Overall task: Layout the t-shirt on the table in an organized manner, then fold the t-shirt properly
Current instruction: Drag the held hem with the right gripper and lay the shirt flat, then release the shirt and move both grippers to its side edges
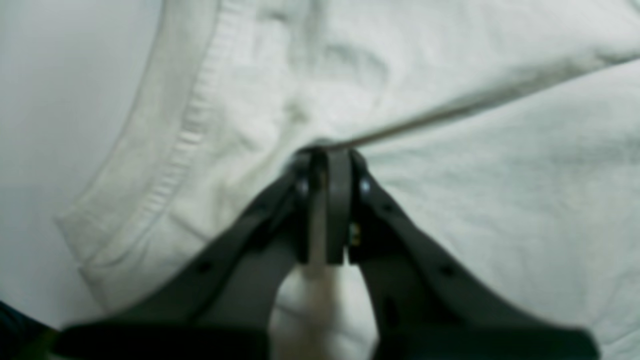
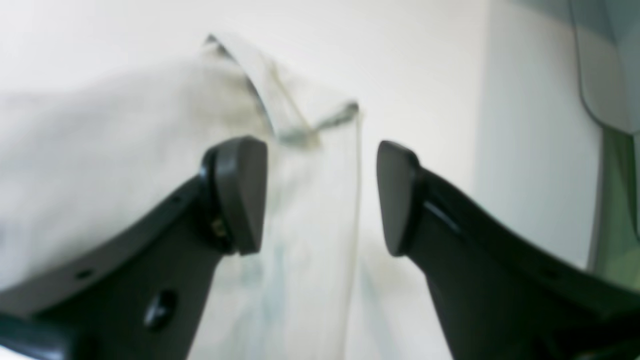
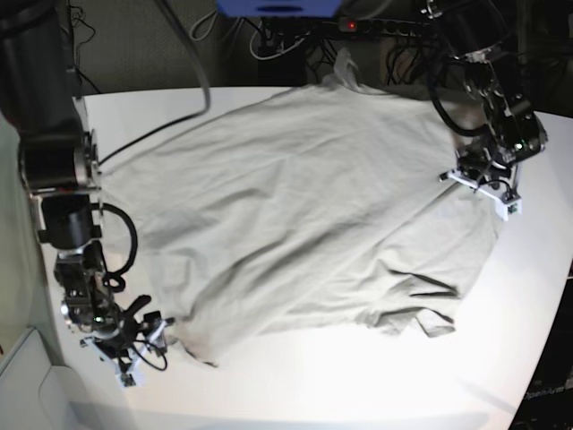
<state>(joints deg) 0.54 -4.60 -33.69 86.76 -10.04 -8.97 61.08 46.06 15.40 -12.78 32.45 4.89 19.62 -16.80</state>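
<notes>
The pale grey-beige t-shirt lies spread and wrinkled across the white table. At the far right of the base view, my left gripper sits at the shirt's edge. Its wrist view shows the left gripper shut on a pinched fold of the t-shirt, beside a ribbed hem. At the near left my right gripper moves above the table by the shirt's lower corner. In the right wrist view, the right gripper stands open, and a corner of the t-shirt lies loose between and behind its fingers.
Cables and a power strip run behind the table's far edge, next to a blue object. A pale bin stands off the table at the lower left. Bare tabletop runs along the front, with the table's edge close on the right.
</notes>
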